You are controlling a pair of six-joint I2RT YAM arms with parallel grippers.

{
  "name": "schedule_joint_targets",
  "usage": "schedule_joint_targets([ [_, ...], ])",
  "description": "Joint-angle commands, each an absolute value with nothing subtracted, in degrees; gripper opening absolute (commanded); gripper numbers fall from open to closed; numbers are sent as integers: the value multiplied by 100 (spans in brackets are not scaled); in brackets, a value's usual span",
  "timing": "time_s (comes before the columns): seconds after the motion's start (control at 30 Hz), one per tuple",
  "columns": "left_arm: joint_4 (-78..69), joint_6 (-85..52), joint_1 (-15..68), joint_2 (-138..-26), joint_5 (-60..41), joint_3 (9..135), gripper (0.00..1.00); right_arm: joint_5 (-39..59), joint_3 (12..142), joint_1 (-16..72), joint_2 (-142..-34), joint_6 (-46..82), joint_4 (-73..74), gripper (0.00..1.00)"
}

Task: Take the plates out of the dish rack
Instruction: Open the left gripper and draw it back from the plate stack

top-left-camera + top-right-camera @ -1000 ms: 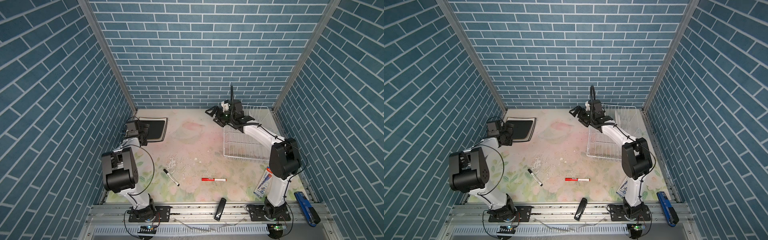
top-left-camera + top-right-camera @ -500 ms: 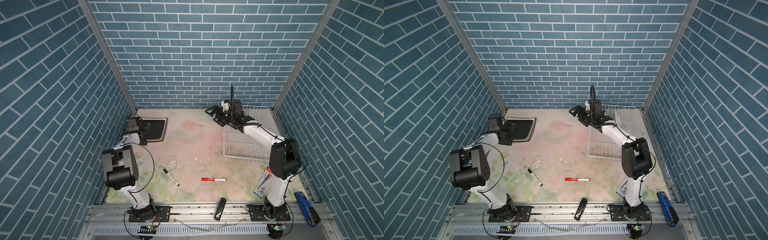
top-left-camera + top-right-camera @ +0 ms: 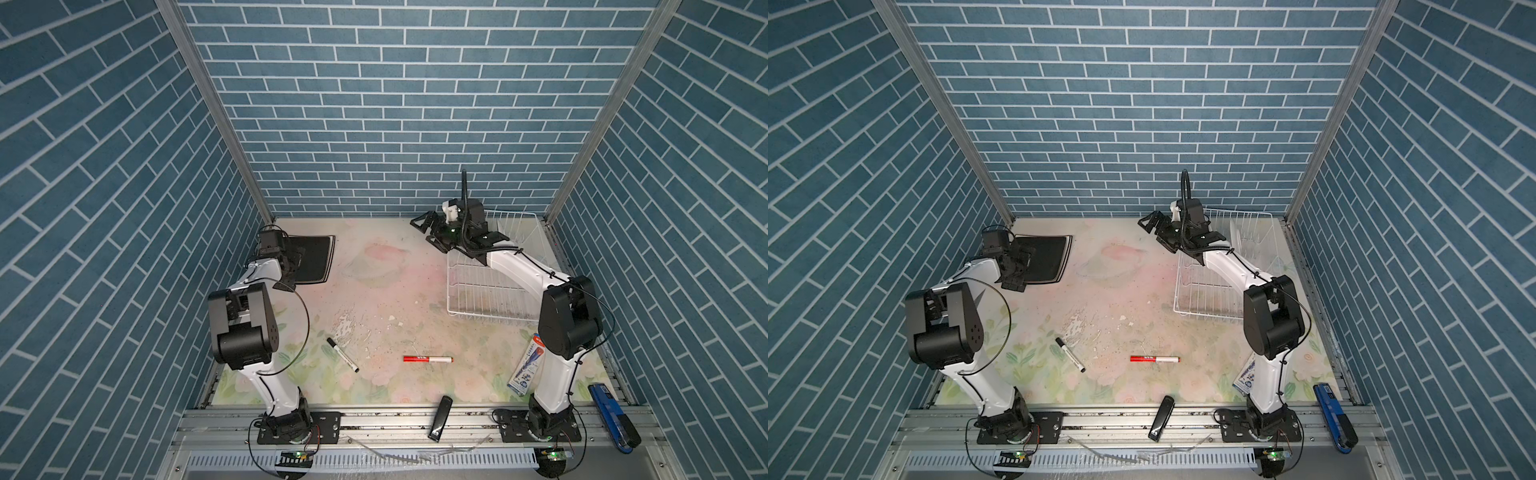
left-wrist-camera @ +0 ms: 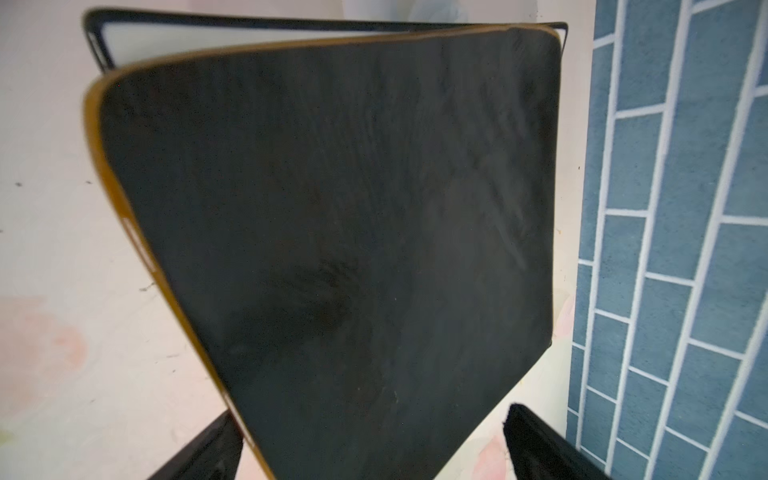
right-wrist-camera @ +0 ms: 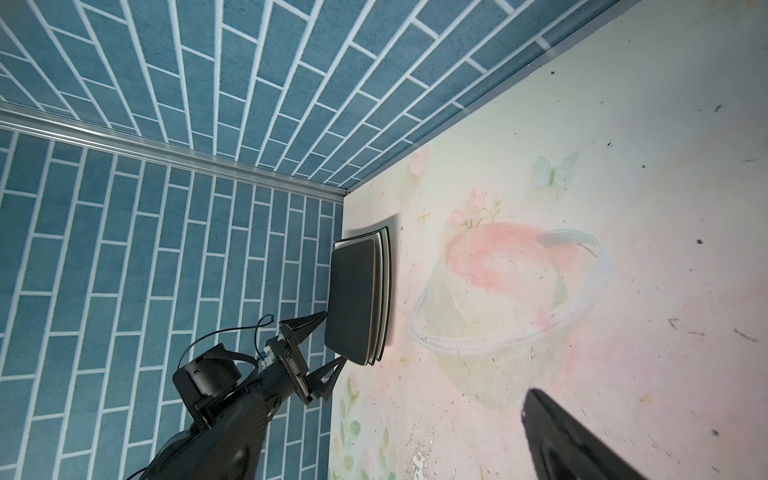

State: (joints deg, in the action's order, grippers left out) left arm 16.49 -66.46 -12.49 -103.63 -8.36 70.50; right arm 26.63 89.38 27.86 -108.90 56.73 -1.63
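Note:
A square matte-black plate point(image 3: 312, 259) point(image 4: 340, 232) lies on top of a stack of white plates with black rims point(image 5: 384, 291) at the far left of the table. My left gripper point(image 3: 296, 262) point(image 4: 370, 415) is open, one finger on either side of the stack's near corner, gripping nothing. The white wire dish rack point(image 3: 490, 291) point(image 3: 1208, 295) stands at the far right. A white plate point(image 3: 1234, 237) stands on edge in it, partly behind my right arm. My right gripper point(image 3: 426, 232) hangs open and empty above the table, just left of the rack's far corner.
A black marker point(image 3: 341, 354) and a red marker point(image 3: 428, 358) lie on the floral mat towards the front. A black bar point(image 3: 440, 417) sits on the front rail. A blue-white packet point(image 3: 528, 365) and a blue tool point(image 3: 615, 415) lie at the front right.
My left wrist has shifted a little towards the back wall beside the plate stack. The right arm has not moved.

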Motion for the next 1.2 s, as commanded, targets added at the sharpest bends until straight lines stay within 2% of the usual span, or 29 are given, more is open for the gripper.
schedule_joint_targets([
  [0.0,1866,-6478,-1213,-10435,-709,7347,100,2681,8807,2784,-10775,5776,-44,97],
  [0.27,2267,-6423,-1169,-10562,-583,7550,100,2681,8802,2784,-10760,5776,-53,97],
  [0.57,2294,-6346,-1148,-10159,-405,7324,100,2646,8724,2781,-10638,5771,-97,97],
  [0.8,2338,-5774,-1049,-9661,-222,7083,100,2541,8615,2785,-10455,5704,-278,97],
  [1.17,2030,-4896,-455,-8503,172,6378,100,2196,8186,2809,-9877,5427,-664,97],
])
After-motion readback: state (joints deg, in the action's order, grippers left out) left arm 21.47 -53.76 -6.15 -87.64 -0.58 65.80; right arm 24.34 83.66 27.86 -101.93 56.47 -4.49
